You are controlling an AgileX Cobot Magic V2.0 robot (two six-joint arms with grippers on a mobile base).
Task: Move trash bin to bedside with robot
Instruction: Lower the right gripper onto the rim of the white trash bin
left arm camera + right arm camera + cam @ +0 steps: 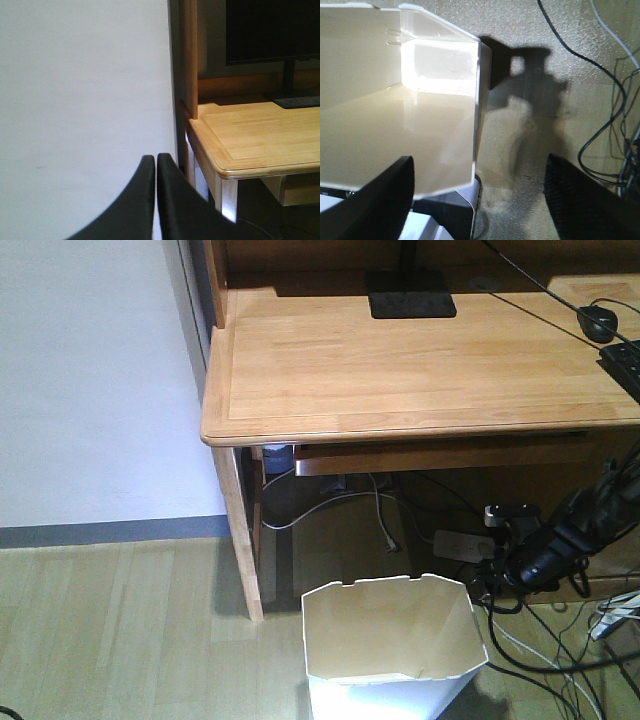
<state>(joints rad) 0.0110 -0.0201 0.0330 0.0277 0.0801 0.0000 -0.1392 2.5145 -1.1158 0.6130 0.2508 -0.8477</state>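
Note:
The white trash bin [390, 635] with a faceted rim and cream inside stands on the floor in front of the desk. My right arm [560, 540] reaches down from the right, and its gripper [495, 582] is by the bin's right rim. In the right wrist view the right gripper [480, 160] is open and astride the bin's wall [440, 125], with one finger [380, 200] over the inside and the other [585, 200] outside over the floor. My left gripper [155, 159] is shut and empty, facing the white wall beside the desk corner. The bed is out of view.
The light wooden desk [400, 370] stands right behind the bin, its leg [240, 530] to the bin's left. A power strip [462, 543] and several loose cables [540, 660] lie on the floor to the right. A white wall [90, 380] is on the left.

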